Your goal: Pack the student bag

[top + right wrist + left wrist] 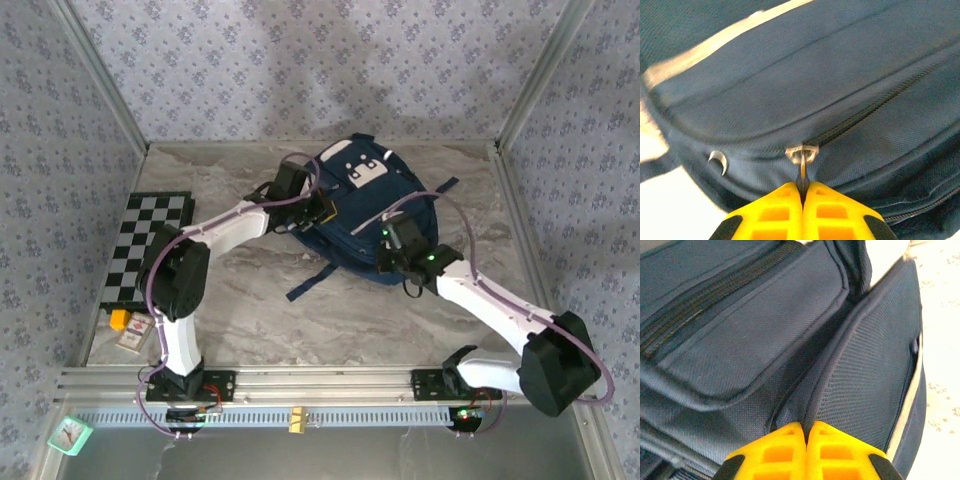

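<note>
Right claw pinches student bag zipper pull; left claw clenched on its fabric.

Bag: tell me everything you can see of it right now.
The bag is navy woven fabric with white trim and a white patch. It lies flat at the far middle of the table, with a strap trailing toward the arms. The left gripper is shut on a fabric seam by a side pocket. The right gripper is shut on a metal zipper pull.
</note>
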